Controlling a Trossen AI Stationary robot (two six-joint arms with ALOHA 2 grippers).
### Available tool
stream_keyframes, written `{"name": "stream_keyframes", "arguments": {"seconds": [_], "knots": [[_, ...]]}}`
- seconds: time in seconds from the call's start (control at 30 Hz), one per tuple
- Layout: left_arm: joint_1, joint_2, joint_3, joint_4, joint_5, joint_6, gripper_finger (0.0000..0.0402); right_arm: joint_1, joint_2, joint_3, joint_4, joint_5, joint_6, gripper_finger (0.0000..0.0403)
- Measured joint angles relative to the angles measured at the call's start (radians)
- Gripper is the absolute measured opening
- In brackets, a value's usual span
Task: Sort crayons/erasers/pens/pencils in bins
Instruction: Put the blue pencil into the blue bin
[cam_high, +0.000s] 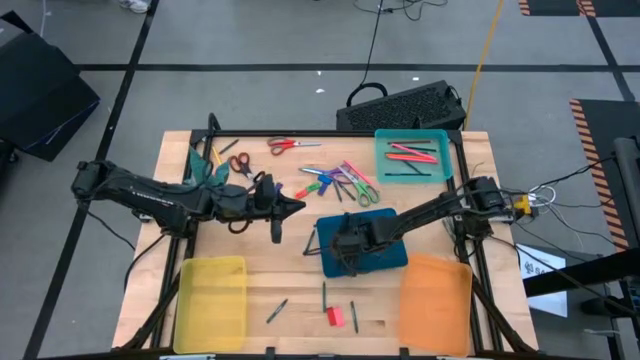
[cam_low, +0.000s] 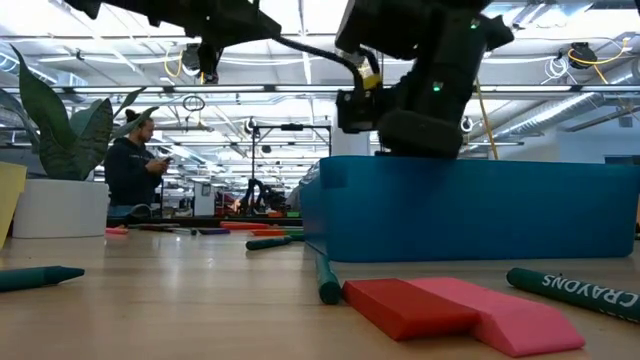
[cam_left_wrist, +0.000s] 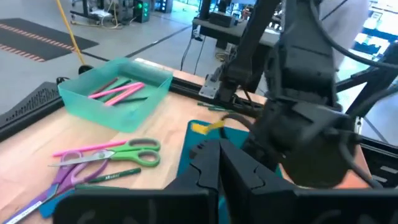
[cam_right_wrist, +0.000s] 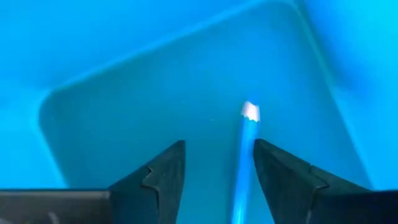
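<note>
Right gripper (cam_right_wrist: 214, 168) over the blue bin (cam_high: 385, 255), fingers apart.

Its fingers stand parted inside the bin, a blue stick (cam_right_wrist: 244, 162) lying between them on the bin floor, not gripped. The left gripper (cam_high: 290, 207) hangs mid-bench; it is shut. Red and pink erasers (cam_high: 335, 316) lie touching near the bench's front edge, between the yellow bin (cam_high: 210, 300) and orange bin (cam_high: 436, 300). The teal bin (cam_high: 412, 155) sits at the back right corner.
</note>
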Motion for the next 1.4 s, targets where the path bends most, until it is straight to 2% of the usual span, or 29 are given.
{"name": "stream_keyframes", "arguments": {"seconds": [0.2, 0.37, 0.6, 0.8, 0.93, 1.07, 1.17, 1.3, 1.4], "knots": [[-0.02, 0.0, -0.006, -0.007, 0.001, 0.014, 0.0003, -0.024, -0.025, -0.002, -0.006, 0.001, -0.005, 0.0156], [-0.037, 0.0, -0.006, -0.007, 0.007, 0.042, 0.0016, -0.036, -0.038, -0.002, 0.016, 0.002, -0.061, 0.0153], [-0.038, 0.0, -0.006, -0.009, 0.007, 0.066, 0.0009, -0.018, -0.025, -0.006, 0.066, -0.087, -0.19, 0.0153], [-0.038, 0.0, -0.006, -0.014, 0.007, 0.073, 0.0011, -0.004, -0.028, -0.086, 0.144, -0.16, -0.302, 0.0153], [-0.037, 0.0, -0.006, -0.009, 0.005, 0.073, 0.0019, -0.015, -0.035, -0.153, 0.207, -0.147, -0.331, 0.015], [-0.033, 0.0, -0.006, -0.009, 0.0, 0.073, 0.0009, -0.02, -0.033, -0.186, 0.212, -0.097, -0.41, 0.012], [-0.027, 0.0, -0.006, -0.006, 0.0, 0.063, 0.0003, -0.022, -0.032, -0.203, 0.214, -0.058, -0.442, 0.0077], [-0.021, 0.0, -0.006, -0.007, -0.001, 0.051, 0.0014, -0.036, -0.031, -0.207, 0.213, -0.052, -0.451, 0.0015], [-0.022, 0.0, -0.006, -0.007, -0.001, 0.051, 0.002, -0.038, -0.039, -0.208, 0.213, -0.042, -0.452, 0.0016]]}}
